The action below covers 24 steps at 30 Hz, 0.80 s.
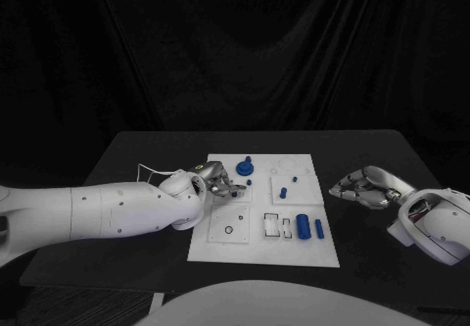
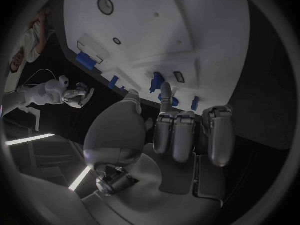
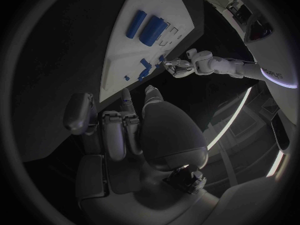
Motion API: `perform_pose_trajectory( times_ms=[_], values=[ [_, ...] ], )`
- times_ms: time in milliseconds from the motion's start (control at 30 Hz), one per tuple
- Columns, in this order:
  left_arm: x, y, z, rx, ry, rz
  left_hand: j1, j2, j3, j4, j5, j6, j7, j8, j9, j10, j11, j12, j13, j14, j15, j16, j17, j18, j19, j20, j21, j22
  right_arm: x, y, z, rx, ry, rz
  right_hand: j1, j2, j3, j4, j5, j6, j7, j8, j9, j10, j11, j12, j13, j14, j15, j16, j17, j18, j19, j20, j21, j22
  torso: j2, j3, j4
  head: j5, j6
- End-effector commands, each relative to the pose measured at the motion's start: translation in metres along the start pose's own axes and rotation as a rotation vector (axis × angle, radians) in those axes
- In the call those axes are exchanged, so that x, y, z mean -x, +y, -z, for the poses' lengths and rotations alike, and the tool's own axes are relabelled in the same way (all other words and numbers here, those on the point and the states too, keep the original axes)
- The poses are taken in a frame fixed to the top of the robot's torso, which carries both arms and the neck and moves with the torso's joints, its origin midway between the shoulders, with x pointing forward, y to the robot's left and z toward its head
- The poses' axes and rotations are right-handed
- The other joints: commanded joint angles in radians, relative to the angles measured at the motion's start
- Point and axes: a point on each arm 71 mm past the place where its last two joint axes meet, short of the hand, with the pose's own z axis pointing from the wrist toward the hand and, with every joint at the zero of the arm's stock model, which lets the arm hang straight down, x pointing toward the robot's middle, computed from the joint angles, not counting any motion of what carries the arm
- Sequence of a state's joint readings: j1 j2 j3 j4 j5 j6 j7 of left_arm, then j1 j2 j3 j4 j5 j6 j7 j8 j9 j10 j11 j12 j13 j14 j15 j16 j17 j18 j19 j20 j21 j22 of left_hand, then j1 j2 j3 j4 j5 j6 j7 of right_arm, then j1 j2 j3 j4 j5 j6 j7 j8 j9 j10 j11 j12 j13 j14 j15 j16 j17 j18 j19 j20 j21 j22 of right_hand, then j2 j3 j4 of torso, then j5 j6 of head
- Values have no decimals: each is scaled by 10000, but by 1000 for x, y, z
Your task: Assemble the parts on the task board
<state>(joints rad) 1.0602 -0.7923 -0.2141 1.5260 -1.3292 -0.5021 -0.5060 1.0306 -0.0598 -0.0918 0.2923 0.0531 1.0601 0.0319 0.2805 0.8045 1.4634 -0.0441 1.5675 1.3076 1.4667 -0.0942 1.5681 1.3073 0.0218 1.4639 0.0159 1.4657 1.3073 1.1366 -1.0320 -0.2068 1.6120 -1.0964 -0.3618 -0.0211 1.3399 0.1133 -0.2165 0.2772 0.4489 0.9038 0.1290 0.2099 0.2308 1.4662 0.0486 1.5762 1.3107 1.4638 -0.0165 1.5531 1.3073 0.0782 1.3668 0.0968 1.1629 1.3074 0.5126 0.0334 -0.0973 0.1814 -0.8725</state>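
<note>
Across the middle of the head view lies the white task board [image 1: 221, 241], its blue parts [image 1: 303, 225] scattered over the upper and right areas. At the board's left edge the left hand [image 1: 217, 183] sits with fingers curled; whether it pinches anything I cannot tell. Right of the board, off it, the right hand [image 1: 367, 188] hangs with fingers curled in, holding nothing.
</note>
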Motion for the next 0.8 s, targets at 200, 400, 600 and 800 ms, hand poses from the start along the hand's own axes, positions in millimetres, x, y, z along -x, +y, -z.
perform_pose_trajectory(
  times_ms=[200, 400, 600, 800],
  values=[
    [48, -19, -3, -530, -988, -622, -101, 304, -475, -1, -40, -712, -3, 770, 1141, 1074, 29, 33, 2632, 1041, -12, 26, 2635, -7, 739, 8, 137, 2352, 1, -1, 1, -41, -164, -2, 69, -18, -46, -8, 51, -34, -29, 51, -15, 1046, 11, -54, 2601, 947, 13, -40, 2367, 148, -81, -21, -42, 1362, -4, -11, 1, -14, -2],
    [91, -36, -12, -333, -533, -1896, 1757, 850, -141, -306, 1875, -1163, -28, 1191, 1808, 1074, 8, 33, 2632, 1041, -18, 26, 2635, -34, 786, 0, 255, 2392, 1, -1, 1, -28, -194, -6, 67, -18, -48, -5, 53, -34, -29, 51, -15, 1046, 11, -54, 2601, 942, 13, -48, 2358, 150, -84, -21, -50, 1360, -15, -6, -19, -44, -2],
    [117, -53, -31, 416, 2080, -2121, 2586, 999, 66, -134, 1382, -1146, -55, 1421, 2079, 1074, -3, 33, 2632, 1041, 10, 26, 2635, -64, 827, 21, 386, 2433, 0, 1, 0, 39, -175, -12, 56, -18, -57, 10, 63, -34, -27, 51, -16, 1046, 12, -54, 2601, 947, 14, -40, 2367, 147, -77, -21, -41, 1364, -1, -4, -25, -14, -2],
    [117, -67, -52, 1067, 4896, -2414, 2472, 1137, 64, -50, 1223, -822, 6, 740, 1391, 1074, 38, 33, 2632, 1041, 44, 26, 2635, -41, 776, 71, 279, 2401, -2, 4, -1, 109, -118, -33, 51, -16, -60, 17, 69, -32, -27, 52, -16, 1046, 13, -54, 2601, 951, 14, -33, 2377, 142, -67, -21, -22, 1370, 0, -4, -17, -36, -2]
  ],
)
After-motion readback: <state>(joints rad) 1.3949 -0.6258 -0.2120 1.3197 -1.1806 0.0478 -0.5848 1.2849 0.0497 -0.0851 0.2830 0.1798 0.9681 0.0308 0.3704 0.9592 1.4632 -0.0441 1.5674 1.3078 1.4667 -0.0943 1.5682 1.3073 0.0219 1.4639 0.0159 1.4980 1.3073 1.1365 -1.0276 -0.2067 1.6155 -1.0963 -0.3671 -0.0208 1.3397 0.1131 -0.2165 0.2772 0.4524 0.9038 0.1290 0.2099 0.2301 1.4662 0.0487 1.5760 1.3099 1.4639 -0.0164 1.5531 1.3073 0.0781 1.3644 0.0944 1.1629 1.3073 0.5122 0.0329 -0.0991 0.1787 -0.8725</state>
